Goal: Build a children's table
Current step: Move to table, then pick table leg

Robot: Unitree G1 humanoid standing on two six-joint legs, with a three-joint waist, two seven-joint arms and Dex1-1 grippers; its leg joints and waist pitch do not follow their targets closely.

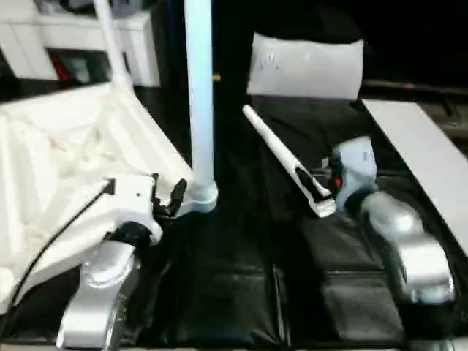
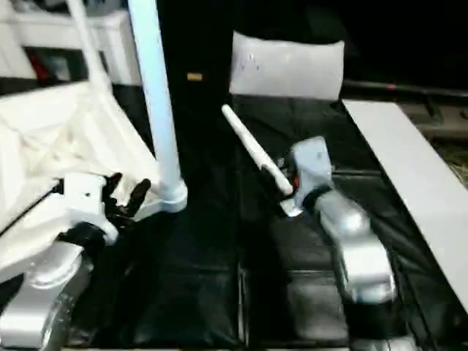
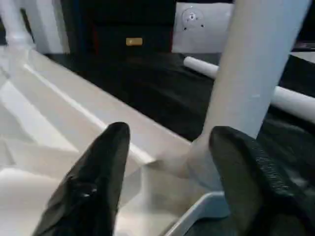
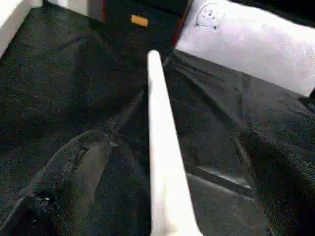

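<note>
On my left, the white plastic rectangular tabletop [image 1: 58,161] lies ribbed side up on the black worktop [image 1: 241,292]. Two white tapered tube legs stand upright in their corner sockets. My left pincer [image 1: 167,197] is spread beside the nearer one. My right pincer [image 4: 162,196] is spread around a loose leg [image 1: 285,161]. Next: close and lift.

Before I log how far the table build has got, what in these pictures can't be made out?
- Upright legs: their tops are cut off by the left eye view's upper edge.
- Tabletop: its left part runs off that view's edge, so the sockets there are unseen.
- Loose leg: its near end leaves the right wrist view's bottom edge, so whether the right gripper is touching it is unclear.
- White bag: its printed mark is too blurred to read.
</note>
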